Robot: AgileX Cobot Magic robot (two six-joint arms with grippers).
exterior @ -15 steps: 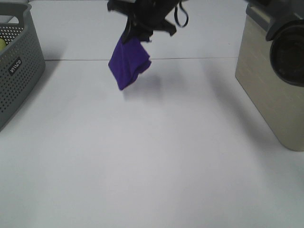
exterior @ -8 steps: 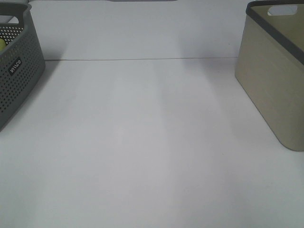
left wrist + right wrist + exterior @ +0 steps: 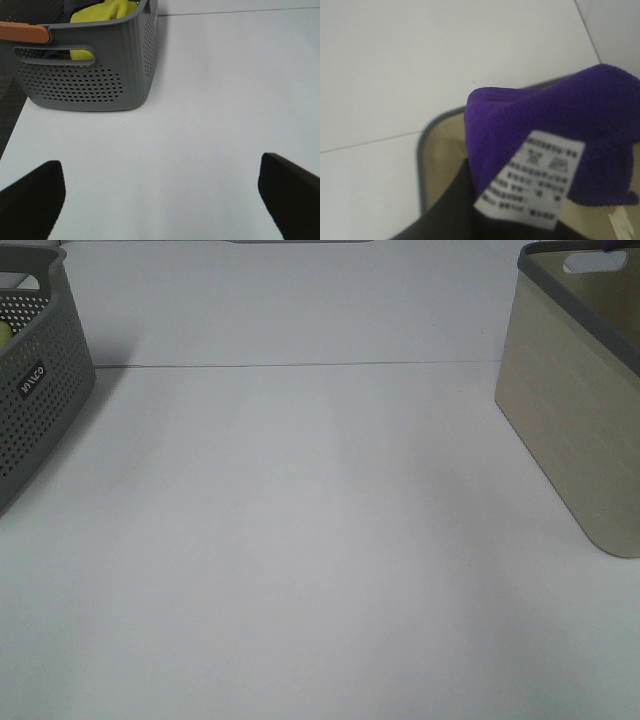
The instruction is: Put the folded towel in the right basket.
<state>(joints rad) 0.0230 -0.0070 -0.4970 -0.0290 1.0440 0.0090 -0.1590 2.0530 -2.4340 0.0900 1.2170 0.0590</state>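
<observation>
The purple folded towel [image 3: 545, 125], with a white care label, fills the right wrist view. My right gripper [image 3: 485, 225] is shut on it, and only a dark part of the gripper shows below the cloth. The towel hangs over a corner of the beige right basket [image 3: 422, 150], whose inside shows beneath it. In the exterior high view the beige basket [image 3: 570, 410] stands at the right edge; neither arm nor the towel is clearly seen there. My left gripper [image 3: 160, 200] is open and empty above the white table.
A grey perforated basket [image 3: 35, 390] stands at the left edge. In the left wrist view this basket [image 3: 100, 75] holds a yellow cloth [image 3: 107, 10] and has an orange handle. A white table [image 3: 300, 540] lies between the baskets.
One second ago my right gripper held the purple towel over the back middle of the table. It has since left the exterior view, and the towel is now over the beige basket.
</observation>
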